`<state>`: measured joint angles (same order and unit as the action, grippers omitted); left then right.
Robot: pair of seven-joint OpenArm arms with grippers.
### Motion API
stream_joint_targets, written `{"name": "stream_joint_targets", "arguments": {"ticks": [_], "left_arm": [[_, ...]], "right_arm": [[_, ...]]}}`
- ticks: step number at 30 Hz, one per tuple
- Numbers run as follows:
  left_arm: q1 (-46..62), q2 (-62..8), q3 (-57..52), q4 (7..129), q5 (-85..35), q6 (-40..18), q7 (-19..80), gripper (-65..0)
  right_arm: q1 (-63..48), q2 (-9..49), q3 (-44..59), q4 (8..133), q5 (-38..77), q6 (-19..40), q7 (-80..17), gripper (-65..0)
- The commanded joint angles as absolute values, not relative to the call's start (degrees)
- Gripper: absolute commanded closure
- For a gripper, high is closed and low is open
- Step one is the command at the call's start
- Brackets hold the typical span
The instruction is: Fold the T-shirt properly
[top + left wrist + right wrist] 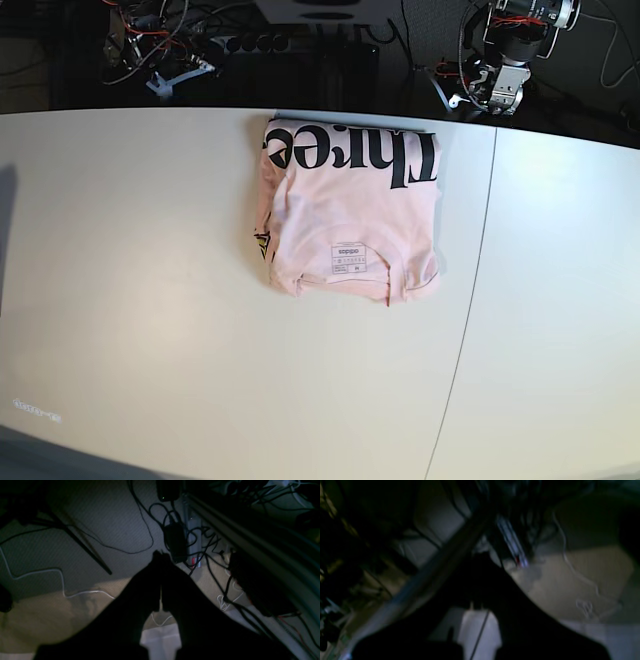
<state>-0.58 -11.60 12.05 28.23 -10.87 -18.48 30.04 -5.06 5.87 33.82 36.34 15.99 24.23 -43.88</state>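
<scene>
The T-shirt (350,215) lies folded into a compact pale pink rectangle at the back middle of the white table (150,300). Black lettering runs along its far edge, and a white neck label print shows near its front edge. No gripper touches it. My left arm (505,60) is pulled back beyond the table's far right edge. In the left wrist view my left gripper (160,555) is a dark silhouette over the floor, its fingers pressed together and holding nothing. The right wrist view is blurred. There my right gripper (480,555) also looks shut and empty.
A seam (470,300) divides the table into two panels just right of the shirt. Cables and electronics (160,50) crowd the space behind the far edge. Both wrist views show carpet, loose cables (180,542) and a metal rail (250,537) under the table.
</scene>
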Motion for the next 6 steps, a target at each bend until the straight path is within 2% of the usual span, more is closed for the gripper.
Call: {"name": "stream_joint_targets", "arguments": {"ticks": [1, 6], "left_arm": [[-0.9, -11.9, 12.1, 28.6, -10.9, -18.5, 30.2, 0.0], [-0.1, -12.3, 12.0, 28.6, -10.9, -18.5, 28.6, 0.0]], "right_arm": [[-4.4, 6.5, 34.0, 36.9, 16.7, 22.1, -44.1, 0.0], [-4.6, 6.3, 34.0, 36.9, 19.7, 22.0, -42.1, 0.0]]}}
